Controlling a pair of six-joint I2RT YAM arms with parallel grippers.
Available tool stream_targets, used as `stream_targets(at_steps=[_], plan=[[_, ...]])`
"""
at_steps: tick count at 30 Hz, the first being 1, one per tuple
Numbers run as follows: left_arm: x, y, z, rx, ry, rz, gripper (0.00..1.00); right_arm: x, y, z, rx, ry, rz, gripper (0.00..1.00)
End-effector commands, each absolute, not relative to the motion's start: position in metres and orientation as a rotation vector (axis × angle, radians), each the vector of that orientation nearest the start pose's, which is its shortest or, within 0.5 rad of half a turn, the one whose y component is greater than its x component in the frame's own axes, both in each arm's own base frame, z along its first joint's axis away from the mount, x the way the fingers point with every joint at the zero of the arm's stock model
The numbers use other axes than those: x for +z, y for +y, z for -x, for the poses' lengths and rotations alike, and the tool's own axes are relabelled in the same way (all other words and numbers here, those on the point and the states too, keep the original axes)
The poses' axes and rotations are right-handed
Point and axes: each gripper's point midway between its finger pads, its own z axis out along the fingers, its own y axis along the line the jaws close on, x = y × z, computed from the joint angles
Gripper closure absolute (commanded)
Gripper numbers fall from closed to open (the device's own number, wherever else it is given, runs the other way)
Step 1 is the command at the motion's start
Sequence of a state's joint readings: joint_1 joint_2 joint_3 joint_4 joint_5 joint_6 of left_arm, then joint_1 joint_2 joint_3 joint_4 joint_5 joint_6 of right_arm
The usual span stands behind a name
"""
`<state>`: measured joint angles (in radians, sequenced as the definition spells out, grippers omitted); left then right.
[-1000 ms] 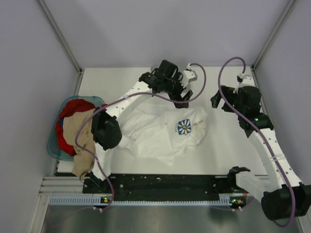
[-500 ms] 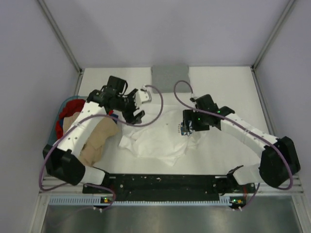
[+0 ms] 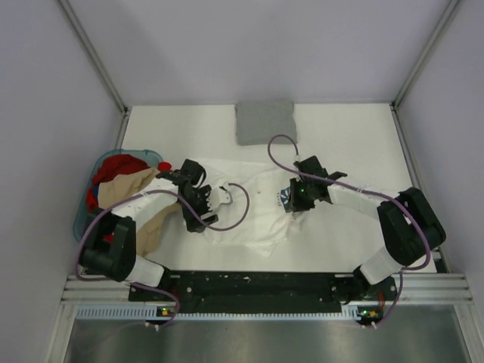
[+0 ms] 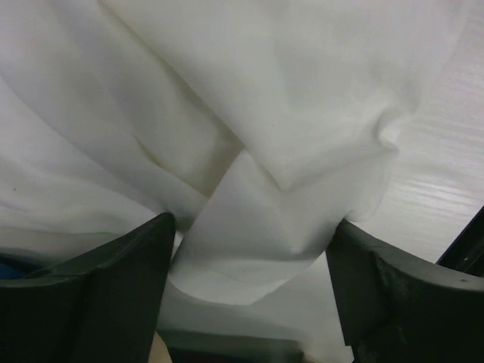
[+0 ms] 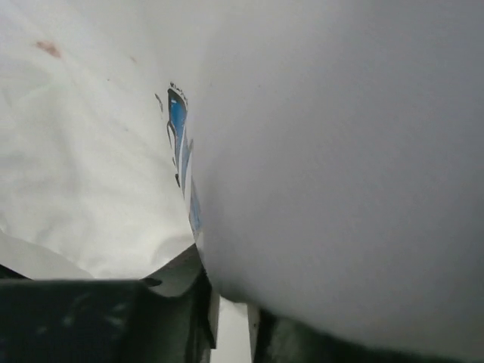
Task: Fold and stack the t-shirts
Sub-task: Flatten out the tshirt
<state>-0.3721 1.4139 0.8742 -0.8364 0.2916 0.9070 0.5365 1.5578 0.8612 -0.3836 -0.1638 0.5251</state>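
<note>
The white t-shirt (image 3: 253,219) lies crumpled mid-table, its blue print (image 3: 285,198) partly covered by my right gripper (image 3: 299,198). In the right wrist view that gripper (image 5: 231,302) has its jaws nearly together, pinching a fold of white t-shirt (image 5: 91,151) beside the blue print (image 5: 178,121). My left gripper (image 3: 198,214) is down on the shirt's left edge. In the left wrist view it (image 4: 253,227) stands open, its jaws wide apart around a bunched fold of the white t-shirt (image 4: 287,113). The grey t-shirt (image 3: 265,121) lies folded at the back of the table.
A teal basket (image 3: 82,221) at the left table edge holds red cloth (image 3: 119,166) and tan cloth (image 3: 134,203) that spills over its near rim. Grey walls close in the table at the back and on both sides.
Both arms swung down onto the white t-shirt, the left from the back to its left edge. The right gripper closed on cloth by the print. The left jaws narrowed slightly.
</note>
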Motion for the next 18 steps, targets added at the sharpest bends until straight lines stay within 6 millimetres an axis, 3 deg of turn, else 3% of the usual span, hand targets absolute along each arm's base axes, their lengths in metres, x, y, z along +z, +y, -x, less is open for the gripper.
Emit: stream_targets(at_steps=[1,2,3,5,6,9,10,14,15,18], plan=[[0.040,-0.111,-0.232,-0.334,2.297,-1.708,0.25,0.054,0.198,-0.287,0.598,2.612,-0.062,0.93],[0.039,-0.112,-0.232,-0.340,2.304,-1.702,0.35,0.063,0.191,-0.291,0.595,2.583,-0.080,1.00],[0.040,-0.113,-0.234,-0.345,2.306,-1.694,0.47,0.074,0.183,-0.298,0.591,2.544,-0.106,1.00],[0.048,-0.117,-0.246,-0.322,2.314,-1.651,0.92,0.099,0.168,-0.308,0.584,2.473,-0.119,1.00],[0.060,-0.119,-0.259,-0.292,2.304,-1.609,1.00,0.113,0.161,-0.313,0.578,2.443,-0.123,1.00],[0.101,-0.125,-0.298,-0.178,2.254,-1.479,1.00,0.161,0.140,-0.325,0.539,2.358,-0.087,1.00],[0.123,-0.129,-0.313,-0.141,2.212,-1.429,1.00,0.181,0.133,-0.331,0.516,2.326,-0.073,1.00],[0.233,-0.139,-0.358,-0.014,1.979,-1.241,1.00,0.251,0.098,-0.342,0.302,2.273,0.030,1.00],[0.265,-0.139,-0.367,0.024,1.903,-1.190,1.00,0.288,0.091,-0.349,0.250,2.211,0.050,1.00],[0.344,-0.136,-0.380,0.101,1.730,-1.049,1.00,0.355,0.080,-0.357,0.153,2.150,0.107,1.00]])
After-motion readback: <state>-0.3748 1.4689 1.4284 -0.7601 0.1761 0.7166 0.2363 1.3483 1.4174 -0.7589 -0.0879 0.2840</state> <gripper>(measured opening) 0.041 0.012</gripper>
